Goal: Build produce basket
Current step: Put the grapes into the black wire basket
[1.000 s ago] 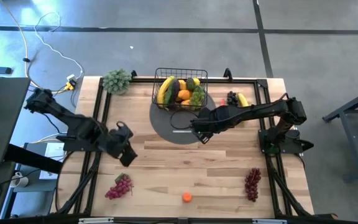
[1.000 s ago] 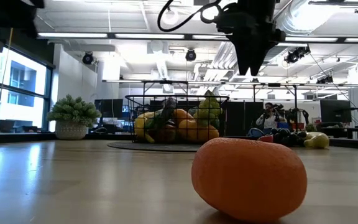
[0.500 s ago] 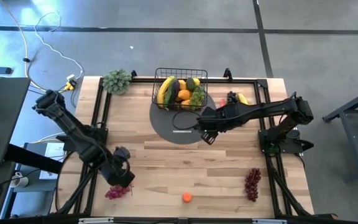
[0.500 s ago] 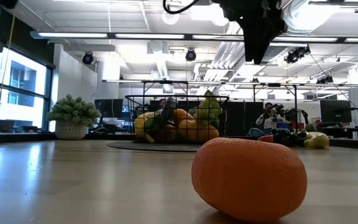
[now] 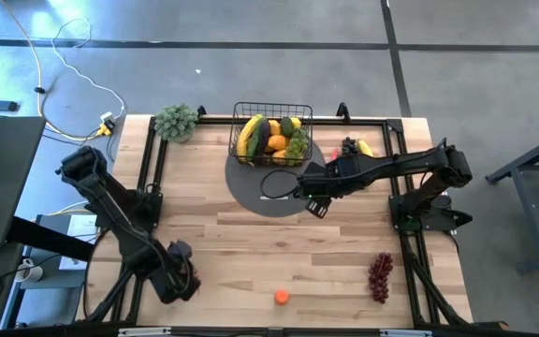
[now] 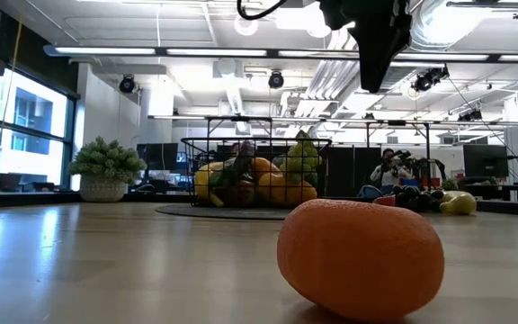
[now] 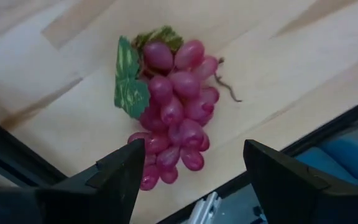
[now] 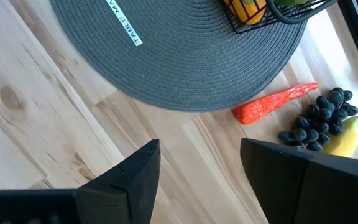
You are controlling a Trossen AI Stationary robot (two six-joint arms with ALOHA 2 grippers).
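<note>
Basket [image 5: 271,131]: we see it on the round mat [image 5: 251,192], at the table's [image 5: 251,234] back middle — fruit inside.
Leafy bunch [image 5: 176,122]: left of basket.
Chili [image 8: 272,102]: right of mat, beside grapes [image 8: 316,127] and banana [image 8: 344,138].
Front edge: more grapes [image 7: 176,112] left — orange [image 5: 281,298] middle.

Your basket [image 5: 271,126], a black wire-mesh rectangle, stands upright at the far middle of the bench, already filled with a yellow banana [image 5: 247,137], an orange mango [image 5: 277,143], green grapes [image 5: 297,144] and more fruit packed together. Just to its right you have a red chili [image 8: 272,102] lying flat, touching a bunch of dark purple grapes [image 8: 316,124] with a second banana [image 8: 344,138] against it. Near the front edge you'll find an orange fruit [image 5: 281,298] alone in the middle, a dark red grape bunch [image 5: 379,276] to the right, and a pink-red grape bunch [image 7: 176,112] with a green leaf at the front left.
</note>
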